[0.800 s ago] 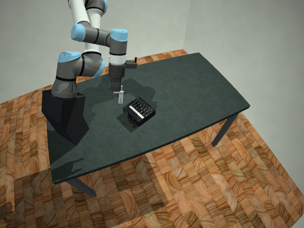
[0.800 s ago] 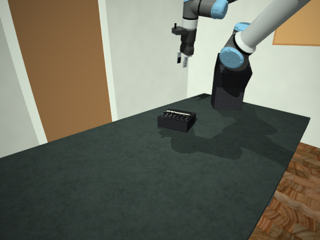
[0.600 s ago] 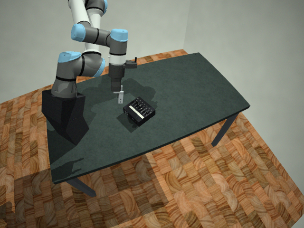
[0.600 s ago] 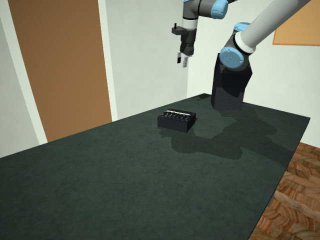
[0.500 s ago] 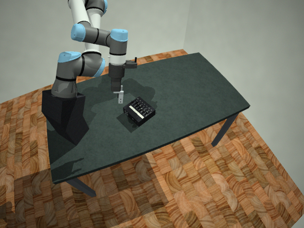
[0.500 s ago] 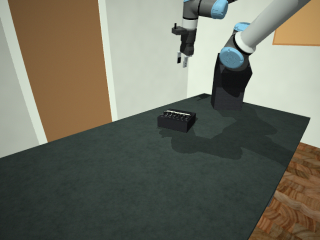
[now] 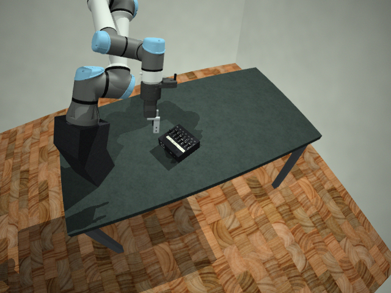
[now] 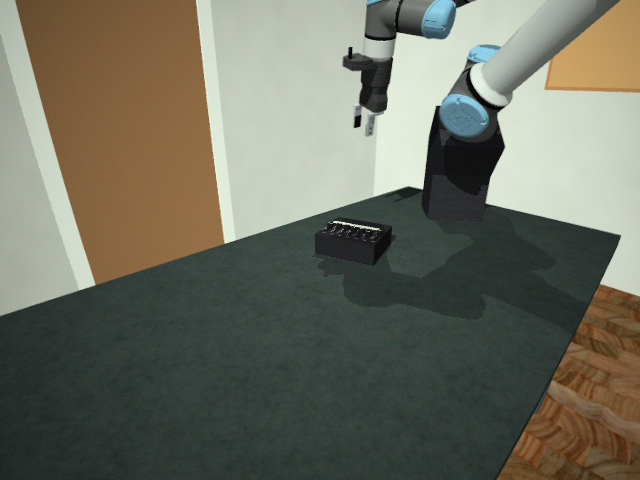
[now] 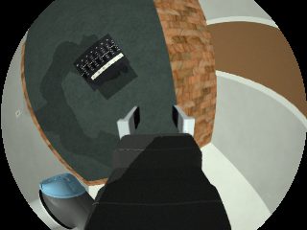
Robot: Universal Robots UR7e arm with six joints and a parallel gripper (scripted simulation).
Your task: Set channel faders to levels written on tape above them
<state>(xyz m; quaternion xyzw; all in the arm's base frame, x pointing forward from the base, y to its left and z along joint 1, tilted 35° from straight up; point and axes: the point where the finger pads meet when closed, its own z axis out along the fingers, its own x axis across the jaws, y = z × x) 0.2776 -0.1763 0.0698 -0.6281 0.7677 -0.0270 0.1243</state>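
The lighting desk (image 7: 178,142) is a small black box standing on the dark table, with a row of several faders and a white tape strip along one edge. It also shows in the exterior view (image 8: 353,239) and in the wrist view (image 9: 100,63). The tape's writing and the cap positions are too small to read. My gripper (image 7: 155,123) hangs high above the table, to the side of the desk and apart from it. It shows in the exterior view (image 8: 362,122) too. In the wrist view the gripper (image 9: 156,122) has its fingers wide open with nothing between them.
The robot's dark pedestal (image 7: 83,148) stands on the table edge near the desk. The table's edges drop to a wooden floor (image 7: 252,236). A wall and a brown door (image 8: 124,129) stand beyond the far side.
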